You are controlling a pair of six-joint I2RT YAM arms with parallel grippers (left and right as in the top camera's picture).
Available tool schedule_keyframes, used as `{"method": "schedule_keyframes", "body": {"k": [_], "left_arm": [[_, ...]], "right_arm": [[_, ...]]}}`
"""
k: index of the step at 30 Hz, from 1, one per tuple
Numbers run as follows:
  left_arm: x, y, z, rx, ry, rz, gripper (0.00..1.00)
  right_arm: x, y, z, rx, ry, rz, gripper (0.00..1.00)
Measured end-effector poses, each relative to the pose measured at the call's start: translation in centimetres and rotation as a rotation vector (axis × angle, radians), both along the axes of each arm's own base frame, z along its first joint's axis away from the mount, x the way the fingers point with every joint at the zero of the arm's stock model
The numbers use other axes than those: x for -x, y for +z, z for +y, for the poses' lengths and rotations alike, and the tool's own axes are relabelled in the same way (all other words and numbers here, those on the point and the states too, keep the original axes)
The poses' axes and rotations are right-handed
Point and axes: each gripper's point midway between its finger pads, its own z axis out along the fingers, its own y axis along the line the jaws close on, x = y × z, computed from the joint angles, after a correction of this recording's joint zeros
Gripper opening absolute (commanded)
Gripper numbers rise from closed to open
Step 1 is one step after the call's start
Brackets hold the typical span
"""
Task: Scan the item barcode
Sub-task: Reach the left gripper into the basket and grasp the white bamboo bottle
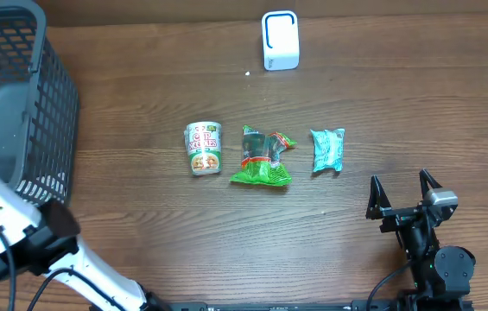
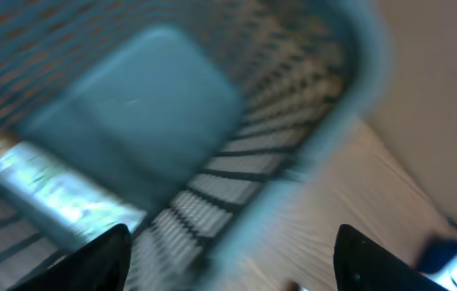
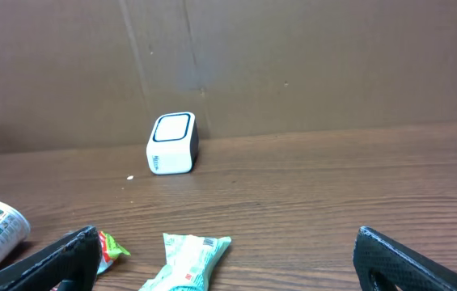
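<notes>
Honestly, the risk I saw was the grab itself: the teal snack packet (image 1: 327, 149) was a soft, crinkly pouch lying flat on the table (image 1: 140, 78), so the jaws could've skidded over it or pinched just a corner. Then it would flop and hide its barcode from the white scanner (image 1: 280, 40) at the far edge. I couldn't make out a barcode on any item from these views, so which face to show was a guess too. The green packet (image 1: 263, 158) sat just beside the teal one, with the cup noodles (image 1: 203, 148) beyond, so a sloppy reach might have nudged the neighbour. The right gripper (image 1: 399, 183) had its jaws spread wide with nothing in them, near the teal packet on the side away from the scanner, not touching. The left gripper (image 2: 228, 242) was off over the wire basket (image 1: 58, 112), well apart from the three items. Its jaws were parted and empty as far as the blurry wrist view showed, with a silvery packet (image 2: 50, 194) lying in the basket below.
</notes>
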Motion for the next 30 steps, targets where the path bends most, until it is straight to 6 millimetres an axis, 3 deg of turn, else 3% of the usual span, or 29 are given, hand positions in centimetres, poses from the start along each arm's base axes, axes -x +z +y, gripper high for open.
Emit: {"method": "schedule_keyframes", "body": {"k": [8,12,22,30], "left_arm": [[5.5,-6.2,6.6,0.109,0.233,0.183,0.72],[6.9,-10.1,9.0,0.157,0.314,0.253,0.72],[7.1,-19.9,10.1,0.235,0.380,0.371,0.72],[8.9,-27.6,10.1,0.236,0.456,0.466,0.73]], "right_arm": [[0.0,0.0,0.0,0.000,0.000,0.000,1.00],[0.0,0.0,0.0,0.000,0.000,0.000,1.00],[0.0,0.0,0.0,0.000,0.000,0.000,1.00],[0.0,0.0,0.0,0.000,0.000,0.000,1.00]]}}
